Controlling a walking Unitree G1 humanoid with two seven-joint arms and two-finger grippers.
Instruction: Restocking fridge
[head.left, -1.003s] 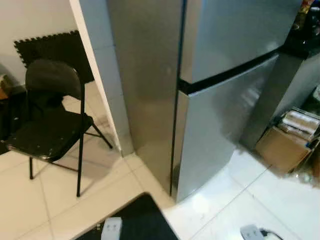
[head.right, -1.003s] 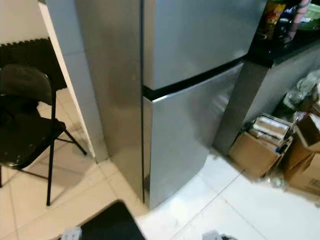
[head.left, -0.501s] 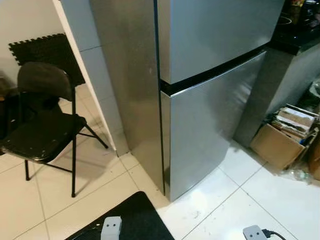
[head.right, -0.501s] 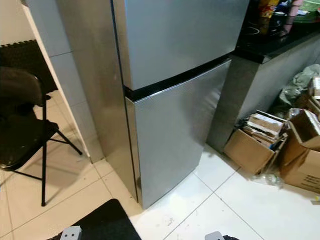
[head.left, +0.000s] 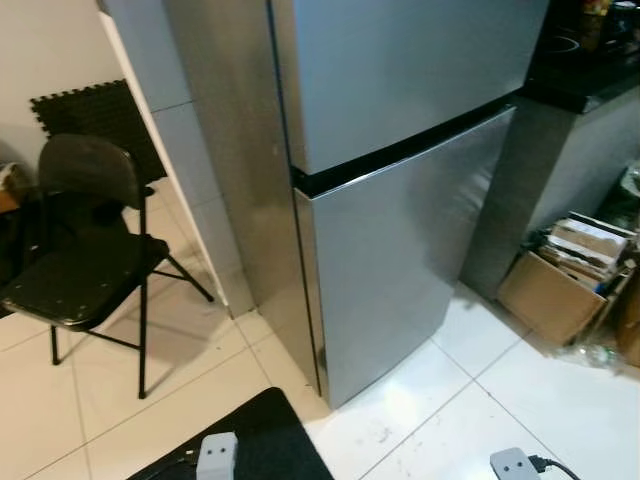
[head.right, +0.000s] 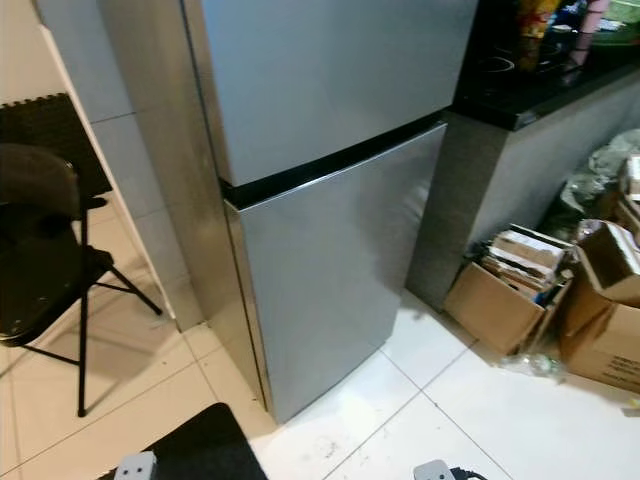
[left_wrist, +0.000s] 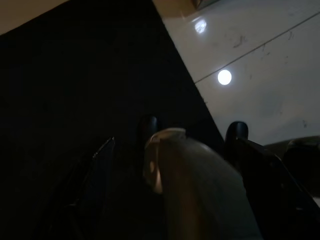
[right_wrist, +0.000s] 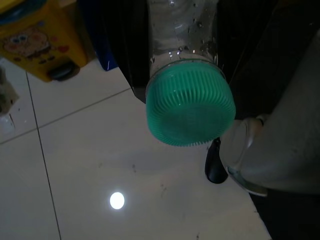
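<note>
Closed fridge (head.left: 400, 150) ahead, black chair (head.left: 85, 260) at left.
Right gripper (right_wrist: 187, 55) jaws clamp a green-capped bottle (right_wrist: 190, 107); left jaws' state unclear.

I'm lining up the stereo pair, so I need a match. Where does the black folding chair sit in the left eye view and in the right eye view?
Left eye view: black folding chair at the left, whole, on the white tiles.
Right eye view: the chair against the left edge, partly cropped.
Shared landmark: the black band between the steel fridge's two doors, to the chair's right.
</note>
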